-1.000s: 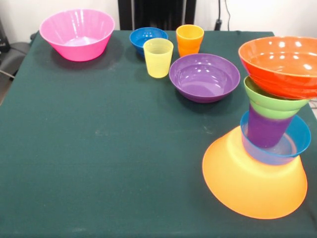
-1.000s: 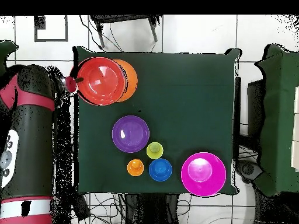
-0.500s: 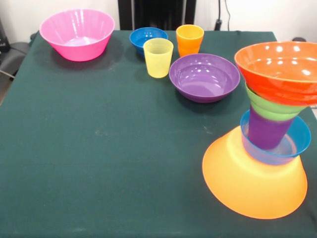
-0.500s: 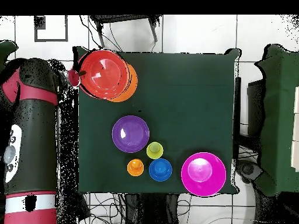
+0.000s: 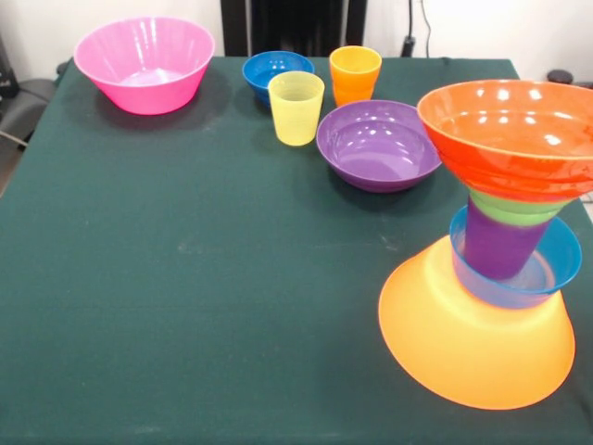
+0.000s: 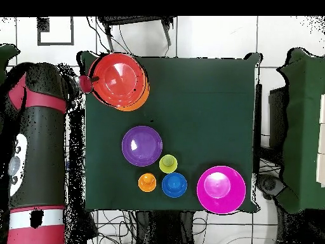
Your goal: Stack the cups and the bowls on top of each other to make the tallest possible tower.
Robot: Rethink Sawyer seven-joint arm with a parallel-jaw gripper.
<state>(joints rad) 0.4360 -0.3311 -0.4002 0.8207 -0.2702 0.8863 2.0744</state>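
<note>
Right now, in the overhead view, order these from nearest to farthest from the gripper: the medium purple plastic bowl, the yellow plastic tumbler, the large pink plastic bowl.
Measured from the gripper at the upper left:
1. Medium purple plastic bowl, left of centre.
2. Yellow plastic tumbler, just beyond it, toward the lower right.
3. Large pink plastic bowl, lower-right corner.

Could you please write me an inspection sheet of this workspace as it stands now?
Surface: table under dark green cloth.
Job's things: tower, orange-red bowl topmost, on upturned yellow-orange bowl; loose pink bowl, purple bowl, dark blue bowl, yellow cup, orange cup.
Clutter: nothing seen.
Grippers: arm beside the table; gripper closed on orange-red bowl's rim.
Cables: on the tiled floor.
Surroundings: dark furniture.
</note>
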